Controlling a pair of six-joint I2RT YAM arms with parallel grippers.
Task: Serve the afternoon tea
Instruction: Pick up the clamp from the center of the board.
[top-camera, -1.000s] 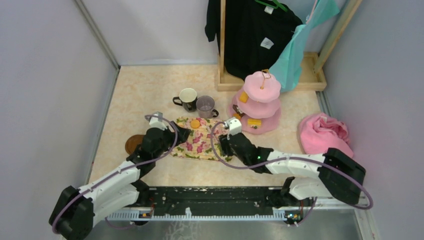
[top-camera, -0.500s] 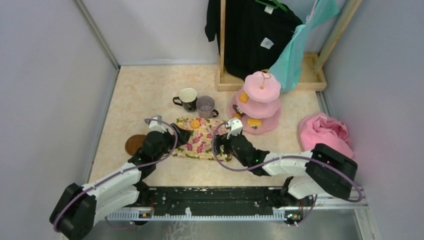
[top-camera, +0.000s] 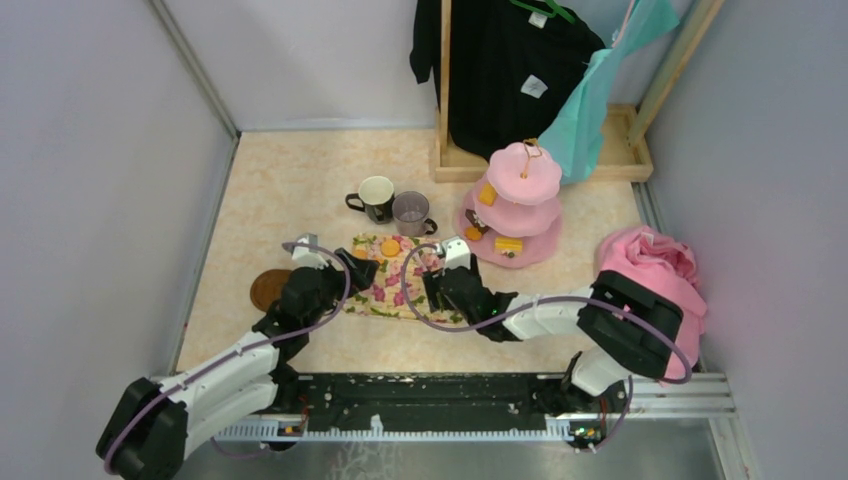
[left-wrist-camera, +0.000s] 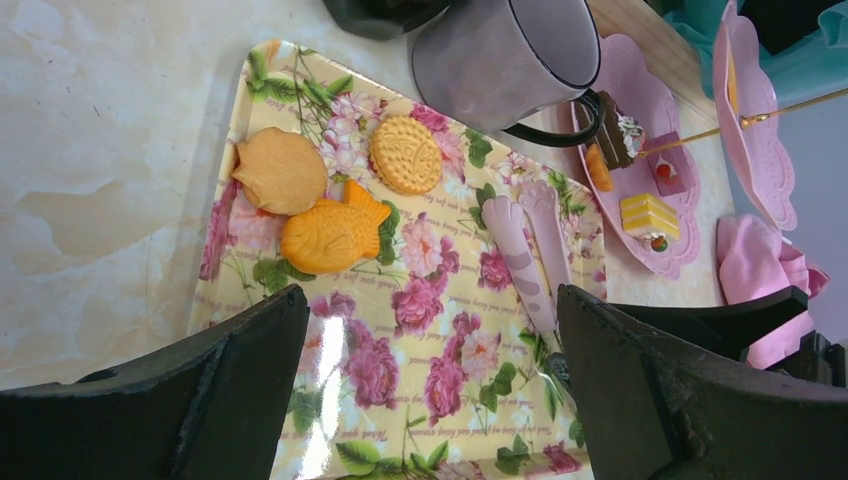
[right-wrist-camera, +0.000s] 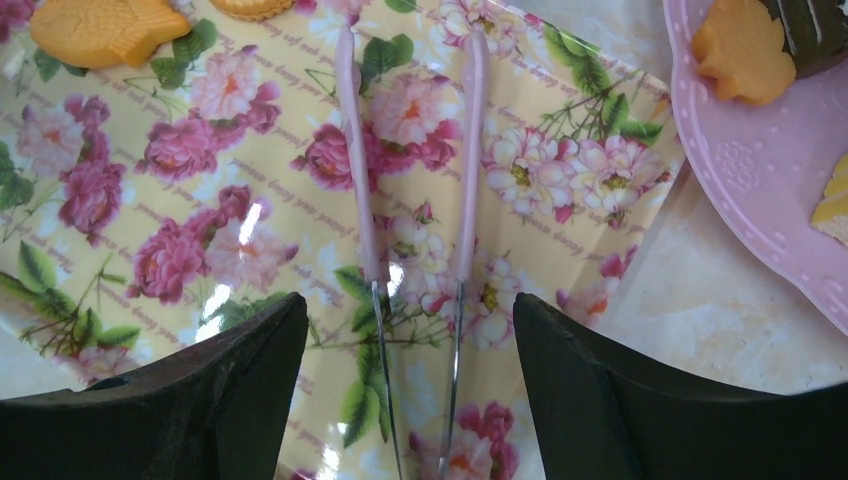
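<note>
The flower-patterned tray (top-camera: 385, 295) lies between my grippers. Three orange and yellow snacks (left-wrist-camera: 333, 236) sit at its far left corner, and pink tongs (right-wrist-camera: 410, 160) lie on its right half. My left gripper (left-wrist-camera: 430, 300) is open and empty over the tray's near left part. My right gripper (right-wrist-camera: 408, 305) is open, its fingers either side of the tongs' metal end. The pink three-tier stand (top-camera: 515, 205) with snacks (right-wrist-camera: 742, 48) stands to the right. The black mug (top-camera: 376, 198) and the smoky mug (top-camera: 411, 212) stand behind the tray. A brown coaster (top-camera: 268, 288) lies at the left.
A wooden clothes rack (top-camera: 540, 160) with a black garment (top-camera: 520, 70) and a teal one stands at the back. A pink cloth (top-camera: 650, 262) lies at the right beside the right arm. Grey walls close in both sides.
My right gripper has come down over the tray and now sits over the tongs. My left gripper has drawn back slightly to the left.
</note>
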